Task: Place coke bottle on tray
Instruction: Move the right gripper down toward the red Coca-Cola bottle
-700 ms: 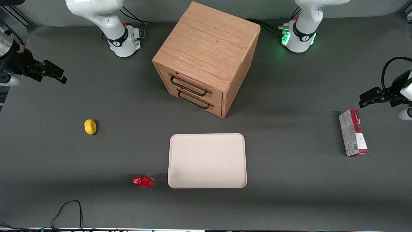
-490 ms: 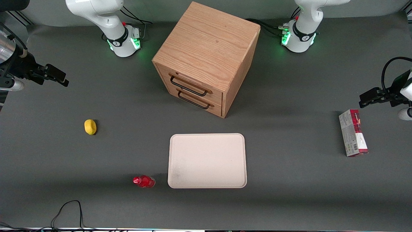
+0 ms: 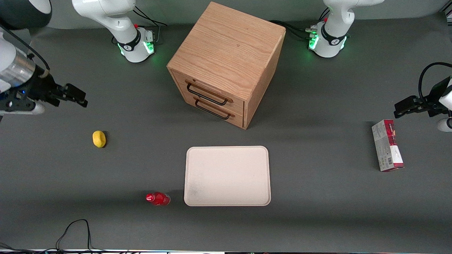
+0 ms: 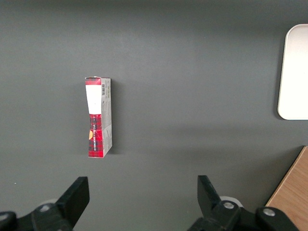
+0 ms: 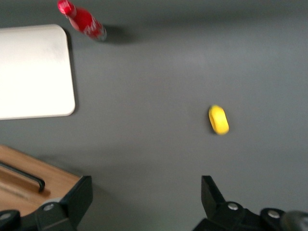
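The coke bottle (image 3: 158, 198), small with a red cap and red label, stands upright on the grey table just beside the tray's near corner; it also shows in the right wrist view (image 5: 82, 20). The tray (image 3: 227, 175) is cream-white, flat and bare, in front of the wooden drawer box; its corner shows in the right wrist view (image 5: 33, 72). My right gripper (image 3: 76, 96) is open and empty, high above the table at the working arm's end, farther from the front camera than the bottle. In its wrist view the gripper (image 5: 144, 197) has both fingers wide apart.
A wooden drawer box (image 3: 226, 63) with two black handles stands mid-table. A yellow lemon-like lump (image 3: 99, 138) lies between my gripper and the bottle. A red-and-grey carton (image 3: 387, 145) lies toward the parked arm's end. A black cable (image 3: 74, 233) loops at the table's near edge.
My right gripper has moved in over the table toward the middle and slightly nearer the front camera. The bottle, tray and lump have not moved.
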Available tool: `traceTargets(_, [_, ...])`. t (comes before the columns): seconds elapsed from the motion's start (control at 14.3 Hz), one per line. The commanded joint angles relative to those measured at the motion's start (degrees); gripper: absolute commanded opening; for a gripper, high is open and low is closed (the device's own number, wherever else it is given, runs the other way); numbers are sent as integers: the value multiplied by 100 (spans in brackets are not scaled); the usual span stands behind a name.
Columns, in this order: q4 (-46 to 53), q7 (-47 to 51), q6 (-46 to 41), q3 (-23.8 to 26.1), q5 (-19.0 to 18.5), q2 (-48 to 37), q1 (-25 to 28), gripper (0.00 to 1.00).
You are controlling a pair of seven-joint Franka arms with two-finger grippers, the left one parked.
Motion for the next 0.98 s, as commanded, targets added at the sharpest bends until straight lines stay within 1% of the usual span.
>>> traceTargets(0.0, [1818,251,-151,319,136,1461,-146,100])
traceTargets(0.28, [3797,701,-125,680,92,3087,-146,100])
traceTargets(0.35, [4149,797,-64,811,66,3474,-129,100])
traceTargets(0.42, [4353,841,171,882,48,3774,-76,100])
traceTargets(0.49, [4364,842,478,892,13,3924,-15,100])
traceTargets(0.63, [4364,842,1076,944,-241,4241,100,100])
traceTargets(0.7, [4364,833,1340,1093,-329,4382,91,100])
traceTargets(0.91, [4355,780,1816,1243,-576,4812,100,100])
